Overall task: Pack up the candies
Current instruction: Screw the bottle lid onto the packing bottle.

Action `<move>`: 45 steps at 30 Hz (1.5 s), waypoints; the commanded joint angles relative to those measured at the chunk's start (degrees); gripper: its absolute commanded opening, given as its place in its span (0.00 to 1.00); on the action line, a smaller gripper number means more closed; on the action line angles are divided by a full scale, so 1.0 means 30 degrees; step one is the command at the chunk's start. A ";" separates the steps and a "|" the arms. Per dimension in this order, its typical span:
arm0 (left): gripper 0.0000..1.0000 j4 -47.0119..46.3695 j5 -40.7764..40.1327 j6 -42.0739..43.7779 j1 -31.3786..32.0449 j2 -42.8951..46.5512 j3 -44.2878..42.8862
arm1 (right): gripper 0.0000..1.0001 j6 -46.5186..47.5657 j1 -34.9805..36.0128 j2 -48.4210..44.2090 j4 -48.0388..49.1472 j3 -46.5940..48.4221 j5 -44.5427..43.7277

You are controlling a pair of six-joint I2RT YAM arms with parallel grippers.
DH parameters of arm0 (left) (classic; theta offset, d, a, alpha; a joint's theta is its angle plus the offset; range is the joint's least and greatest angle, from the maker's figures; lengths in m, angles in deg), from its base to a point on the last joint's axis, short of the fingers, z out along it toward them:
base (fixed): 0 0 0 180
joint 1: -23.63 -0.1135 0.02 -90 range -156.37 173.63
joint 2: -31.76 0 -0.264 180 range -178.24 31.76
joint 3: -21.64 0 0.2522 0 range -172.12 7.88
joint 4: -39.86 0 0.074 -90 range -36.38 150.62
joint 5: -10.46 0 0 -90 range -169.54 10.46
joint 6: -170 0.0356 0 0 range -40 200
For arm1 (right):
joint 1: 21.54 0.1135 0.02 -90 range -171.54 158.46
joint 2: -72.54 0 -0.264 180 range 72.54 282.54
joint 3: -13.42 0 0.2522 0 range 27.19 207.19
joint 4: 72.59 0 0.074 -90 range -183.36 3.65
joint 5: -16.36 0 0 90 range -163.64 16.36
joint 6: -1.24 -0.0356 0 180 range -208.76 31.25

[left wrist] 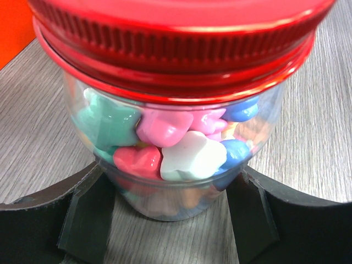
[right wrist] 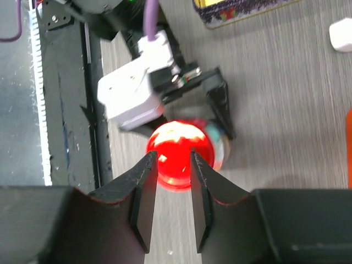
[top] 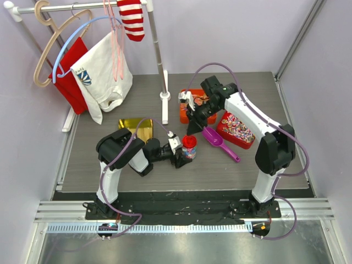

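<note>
A small clear jar (top: 189,147) with a red screw lid (left wrist: 181,49) stands on the table, filled with the candies (left wrist: 165,140) in pink, white, teal and blue. My left gripper (left wrist: 173,220) is closed round its lower part, one black finger (left wrist: 88,220) on each side. From above, the lid (right wrist: 175,137) shows as a glowing red disc. My right gripper (right wrist: 171,157) hangs just over it, jaws a little apart, with nothing between them. In the top view the right gripper (top: 191,128) sits directly behind the jar.
A purple scoop (top: 220,142) lies right of the jar. Behind it stand an orange tin (top: 187,110) and a red tin (top: 224,132) of wrapped sweets. A gold tin (top: 136,127) is at the left. A clothes rack's foot (top: 165,96) is at the back.
</note>
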 commanded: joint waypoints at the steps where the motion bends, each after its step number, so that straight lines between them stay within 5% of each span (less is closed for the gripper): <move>1: 0.35 -0.3663 -0.0560 -0.0054 -0.0191 -0.0343 -0.0144 | 0.37 -0.0649 0.0847 0.1668 0.0855 0.1166 0.0654; 9: 0.35 -0.3663 -0.0560 -0.0054 -0.0220 -0.0284 -0.0173 | 0.37 -0.0269 0.1435 0.2550 0.0505 0.1607 0.0509; 13: 0.35 -0.3663 -0.0560 -0.0054 -0.0191 -0.0314 -0.0173 | 0.25 0.0229 0.1377 0.2433 0.0008 0.1080 0.0215; 22: 0.35 -0.3663 -0.0560 -0.0054 -0.0220 -0.0343 -0.0173 | 0.18 0.1021 0.0880 0.1702 -0.0550 -0.0151 -0.0284; 33: 0.35 -0.3663 -0.0531 -0.0054 -0.0249 -0.0343 -0.0202 | 0.18 0.1490 -0.0175 0.1174 -0.0756 -0.1030 -0.0342; 39: 0.35 -0.3663 -0.0560 -0.0025 -0.0249 -0.0314 -0.0173 | 0.32 0.1490 -0.0322 0.1290 -0.0756 -0.1119 0.0153; 45: 0.34 -0.3663 -0.0531 -0.0054 -0.0220 -0.0343 -0.0173 | 0.29 0.1081 -0.0322 0.2169 -0.0756 -0.0329 0.1151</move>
